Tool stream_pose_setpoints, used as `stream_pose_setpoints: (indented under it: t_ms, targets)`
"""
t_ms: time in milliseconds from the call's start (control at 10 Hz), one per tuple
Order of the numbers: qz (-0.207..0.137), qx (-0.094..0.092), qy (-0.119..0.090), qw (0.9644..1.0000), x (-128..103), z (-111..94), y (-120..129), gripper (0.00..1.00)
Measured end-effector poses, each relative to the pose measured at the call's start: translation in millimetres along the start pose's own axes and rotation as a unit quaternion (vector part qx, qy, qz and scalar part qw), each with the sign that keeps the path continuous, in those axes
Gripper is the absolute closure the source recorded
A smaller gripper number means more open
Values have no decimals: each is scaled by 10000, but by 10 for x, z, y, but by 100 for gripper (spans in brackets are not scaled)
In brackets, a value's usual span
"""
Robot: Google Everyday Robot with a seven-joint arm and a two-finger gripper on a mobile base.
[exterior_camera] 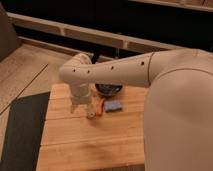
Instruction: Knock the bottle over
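Note:
The bottle point(91, 114) is a small pale beige shape on the wooden table point(90, 145), just right of and below my gripper. I cannot tell whether it stands upright or leans. My gripper point(80, 106) hangs under the thick white wrist, well above the table's left-centre. I cannot tell whether it and the bottle touch. My white arm reaches in from the right and hides part of the table's back.
A thin orange item point(100, 106) lies right of the bottle, with a blue rectangular pad point(114, 106) beside it. A dark bowl point(109, 89) sits behind them. A dark mat point(22, 135) covers the floor left of the table.

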Motion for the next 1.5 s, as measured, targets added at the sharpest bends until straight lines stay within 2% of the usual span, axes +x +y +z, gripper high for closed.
stream_pose_setpoints:
  t_ms: [100,400,500,600,800,1000,1200,1400,1500]
  targets:
    - [-9,-6,3,10000,-4,1,8,35]
    - [-611,-69,191,9979,6,186,458,35]
    - [-692,-95,284,9972,-21,261,538,35]
    - [-704,-79,337,9969,-47,303,542,35]
    - [-696,80,550,9960,-155,440,510,35]
    - [-594,319,752,9949,-300,545,387,35]
    - [-468,482,889,9938,-443,616,283,35]
    - [-380,627,892,9933,-607,658,171,35]
    - [-416,693,769,9938,-726,648,135,35]
